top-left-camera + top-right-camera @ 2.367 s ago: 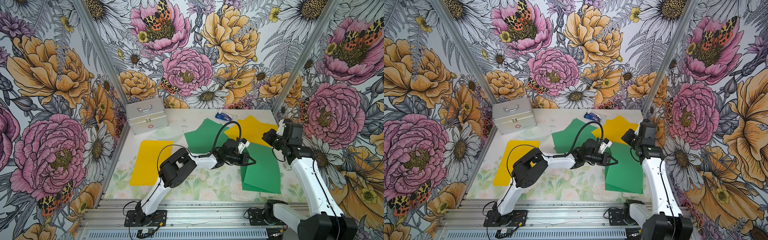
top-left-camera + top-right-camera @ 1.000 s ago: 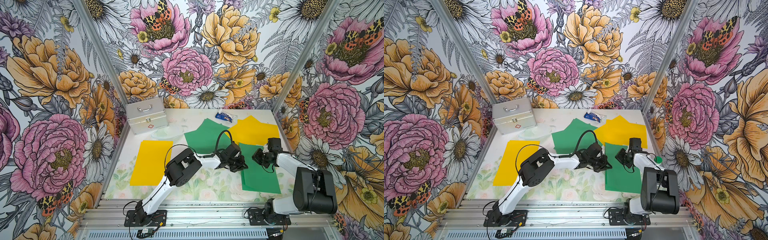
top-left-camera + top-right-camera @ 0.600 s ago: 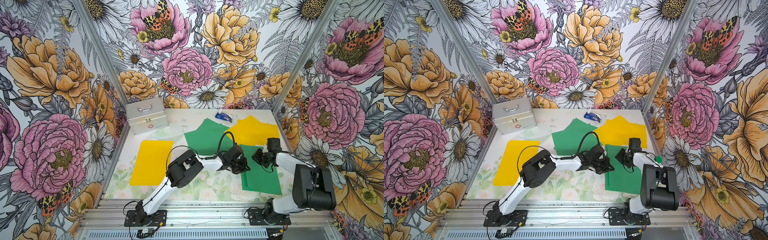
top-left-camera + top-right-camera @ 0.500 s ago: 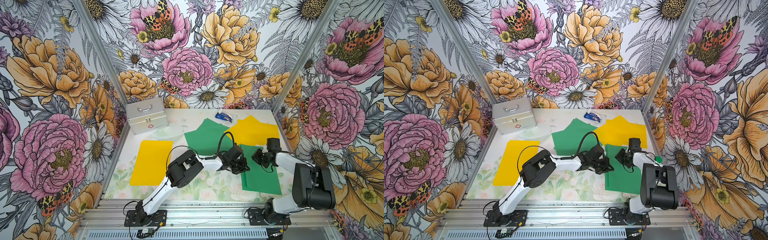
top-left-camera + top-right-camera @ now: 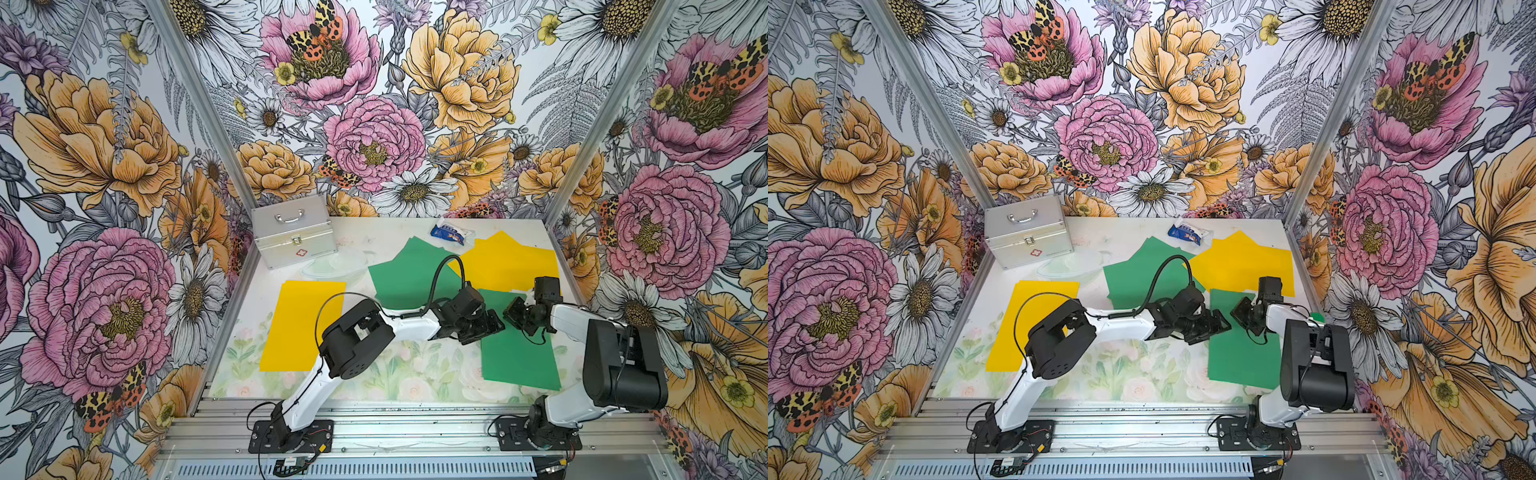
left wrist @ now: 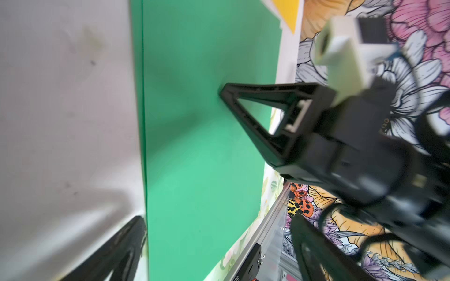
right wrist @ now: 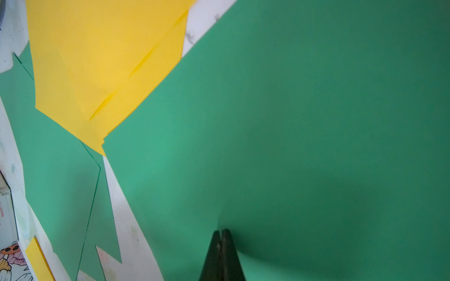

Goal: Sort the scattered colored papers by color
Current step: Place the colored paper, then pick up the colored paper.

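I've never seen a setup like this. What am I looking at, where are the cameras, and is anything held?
Two robot arms stand at the near edge of a table. Both top views look down from overhead; each wrist view comes from a camera on one arm. On the table lie green sheets, yellow sheets, a silver case and a blue-and-white packet. The right tool is shut, its tip on the near green sheet; the left tool is open at that sheet's edge. Nothing is held.
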Motion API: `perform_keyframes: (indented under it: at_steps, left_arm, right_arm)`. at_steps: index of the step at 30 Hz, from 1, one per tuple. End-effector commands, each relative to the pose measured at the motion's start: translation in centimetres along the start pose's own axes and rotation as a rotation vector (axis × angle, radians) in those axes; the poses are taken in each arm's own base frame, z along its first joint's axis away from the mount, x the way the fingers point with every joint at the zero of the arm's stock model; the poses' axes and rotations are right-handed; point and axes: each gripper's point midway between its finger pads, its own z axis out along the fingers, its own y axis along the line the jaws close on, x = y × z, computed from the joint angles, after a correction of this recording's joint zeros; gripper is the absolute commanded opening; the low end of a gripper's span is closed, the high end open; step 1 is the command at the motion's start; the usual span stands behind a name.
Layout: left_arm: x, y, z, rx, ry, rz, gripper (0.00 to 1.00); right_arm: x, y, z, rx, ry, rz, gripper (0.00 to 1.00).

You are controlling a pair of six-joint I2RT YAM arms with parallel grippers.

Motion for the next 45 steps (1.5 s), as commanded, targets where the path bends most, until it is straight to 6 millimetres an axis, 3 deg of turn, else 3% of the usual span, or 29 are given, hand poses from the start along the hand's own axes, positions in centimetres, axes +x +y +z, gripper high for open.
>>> perform_keyframes:
  at_steps: [1, 7, 10, 14, 18, 19, 23, 28, 32, 38, 42, 45]
  left_arm:
    - [-3.7, -1.0, -6.7, -0.091, -0.193, 0.165, 0.98]
    - [-10.2, 3.7, -15.0, -0.243, -0.405, 0.17, 0.98]
    - [-12.9, 7.6, -17.0, -0.305, -0.45, 0.112, 0.98]
    - [-16.0, 11.7, -18.6, -0.368, -0.481, 0.059, 0.98]
    - [-18.6, 14.1, -19.3, -0.403, -0.497, 0.038, 0.98]
    - [-19.1, 15.6, -18.6, -0.433, -0.482, 0.024, 0.98]
    - [-21.4, 18.0, -18.4, -0.451, -0.477, -0.004, 0.98]
    - [-24.3, 20.8, -18.6, -0.458, -0.478, -0.051, 0.98]
    - [-26.2, 22.5, -19.0, -0.456, -0.478, -0.065, 0.98]
    - [-27.8, 25.0, -19.0, -0.433, -0.449, -0.088, 0.98]
    - [-28.5, 25.9, -18.4, -0.407, -0.427, -0.095, 0.98]
    - [-28.9, 26.0, -17.7, -0.389, -0.414, -0.087, 0.98]
  right_arm:
    - [0.7, -1.2, 0.8, 0.035, 0.024, 0.028, 0.0]
    - [-0.5, 0.9, -0.2, -0.028, -0.004, 0.004, 0.0]
    - [-2.0, 3.7, -2.0, -0.086, -0.065, -0.057, 0.0]
    - [-3.8, 7.2, -3.5, -0.118, -0.143, -0.143, 0.19]
    - [-4.8, 9.7, -2.8, -0.141, -0.135, -0.186, 0.37]
    - [-4.9, 10.3, -2.3, -0.145, -0.123, -0.196, 0.43]
    - [-4.8, 13.6, -0.3, -0.194, -0.062, -0.259, 0.6]
    - [-3.9, 16.8, 2.4, -0.221, -0.001, -0.306, 0.64]
    - [-3.1, 17.5, 4.1, -0.232, 0.05, -0.299, 0.66]
    - [-1.8, 17.0, 5.9, -0.215, 0.106, -0.267, 0.72]
    - [-0.7, 16.5, 6.7, -0.201, 0.14, -0.25, 0.81]
    - [-0.1, 16.1, 7.3, -0.189, 0.16, -0.233, 0.83]
